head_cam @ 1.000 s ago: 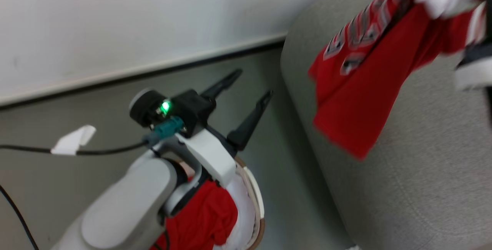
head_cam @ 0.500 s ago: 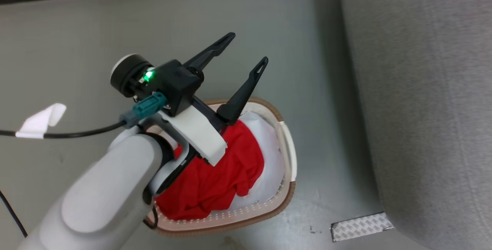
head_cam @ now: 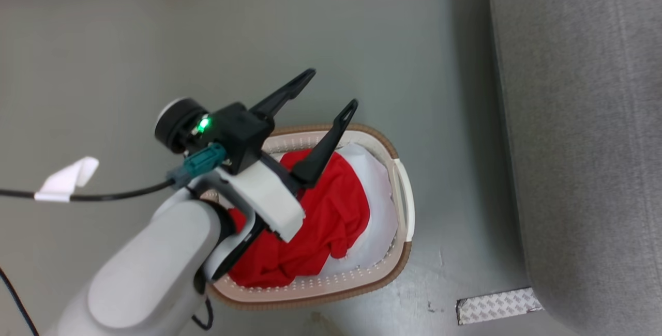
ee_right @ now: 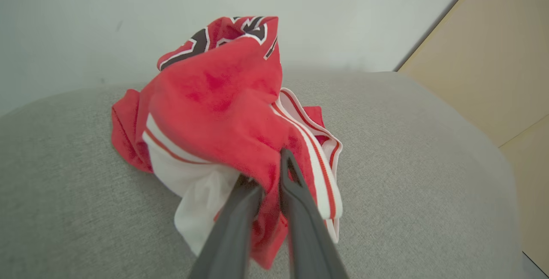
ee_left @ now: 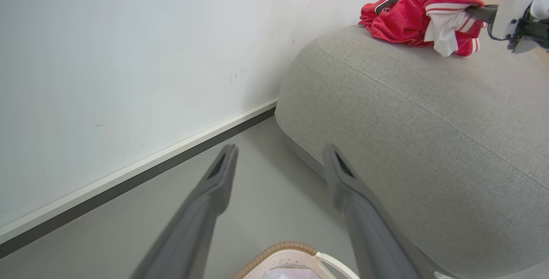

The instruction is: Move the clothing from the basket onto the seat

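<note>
My left gripper [head_cam: 331,88] hangs open and empty above the far end of the basket [head_cam: 401,258], an oval cream one with a brown rim that stands on the floor. Crumpled red clothing [head_cam: 320,222] lies in it on a plain white cloth [head_cam: 380,201]. The grey seat [head_cam: 584,119] rises right of the basket. On top of the seat [ee_right: 407,141] rests a bunched red garment [ee_right: 223,111] with white striped trim and black lettering. My right gripper [ee_right: 268,169] is shut on its fabric. The left wrist view shows that garment [ee_left: 399,17] held at the seat's [ee_left: 407,111] far end.
A white wall with a dark baseboard [ee_left: 128,176] runs behind the seat. A black cable with a white tag [head_cam: 67,183] crosses the grey floor at the left. A patch of tape [head_cam: 496,305] sits on the floor by the seat's base. A tan panel [ee_right: 493,56] stands beyond the seat.
The head camera has tilted down from the seat to the basket, so the hanging garment and right arm have left its view. My left gripper stays open over the basket.
</note>
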Tool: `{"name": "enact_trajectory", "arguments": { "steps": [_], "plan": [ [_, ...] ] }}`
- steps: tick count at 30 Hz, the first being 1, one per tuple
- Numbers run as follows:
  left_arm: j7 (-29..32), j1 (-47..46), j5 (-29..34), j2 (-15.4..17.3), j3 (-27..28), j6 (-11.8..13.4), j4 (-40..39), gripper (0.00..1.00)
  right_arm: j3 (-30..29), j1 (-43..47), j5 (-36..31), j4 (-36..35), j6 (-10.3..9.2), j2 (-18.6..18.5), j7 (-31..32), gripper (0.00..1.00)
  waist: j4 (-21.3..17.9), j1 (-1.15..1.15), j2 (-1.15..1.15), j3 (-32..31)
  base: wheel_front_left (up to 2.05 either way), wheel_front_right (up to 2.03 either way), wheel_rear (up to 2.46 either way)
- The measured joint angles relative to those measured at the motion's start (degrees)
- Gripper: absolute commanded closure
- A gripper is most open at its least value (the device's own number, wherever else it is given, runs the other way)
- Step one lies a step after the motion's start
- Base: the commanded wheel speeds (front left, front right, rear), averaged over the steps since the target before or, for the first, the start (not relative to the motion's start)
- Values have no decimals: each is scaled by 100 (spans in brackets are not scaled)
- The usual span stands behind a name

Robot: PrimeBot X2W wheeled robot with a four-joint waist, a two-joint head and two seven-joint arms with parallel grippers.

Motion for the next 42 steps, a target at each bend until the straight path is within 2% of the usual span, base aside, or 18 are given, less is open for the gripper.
{"name": "enact_trajectory", "arguments": {
  "steps": [1, 7, 12, 17, 21, 31, 37, 42],
  "plan": [
    [-24, 55, -20, 12, 1, 9, 25, 0, -5, 20, -100, 48, 0, 47, -131, 0, -9, 0, 0, -41, 0, 0, 0],
    [-216, 483, -187, 101, 48, 124, 264, 0, 60, 361, -308, 300, 0, 202, -726, 0, -79, -1, 0, -471, 0, 0, 0],
    [-457, 961, -381, 111, 137, 280, 501, 0, 542, 928, -158, 420, 0, 348, -1213, 0, -130, -1, 0, -994, 0, 0, 0],
    [-792, 1492, -612, 91, 288, 450, 759, 0, 1416, 1592, 339, 470, 0, 411, -1647, 0, -141, -2, 0, -1586, 0, 0, 0],
    [-1140, 1923, -740, 82, 452, 683, 983, 0, 2260, 2209, 918, 197, 0, 435, -1861, 0, -113, -3, 0, -2067, 0, 0, 0],
    [-1616, 3087, -788, 1, 937, 1157, 1400, 0, 4142, 4321, 2435, -1152, 0, 461, -1947, 0, 235, -3, 0, -3140, 0, 0, 0],
    [-1645, 3741, -439, -248, 1548, 1148, 1190, 0, 4634, 5286, 2847, -1791, 0, 459, -1947, 0, 627, -3, 0, -3540, 0, 0, 0],
    [-1648, 4214, 55, -637, 2164, 918, 1010, 0, 4722, 5787, 3116, -1849, 0, 457, -1951, 0, 898, -3, 0, -3740, 0, 0, 0]
  ]
}}
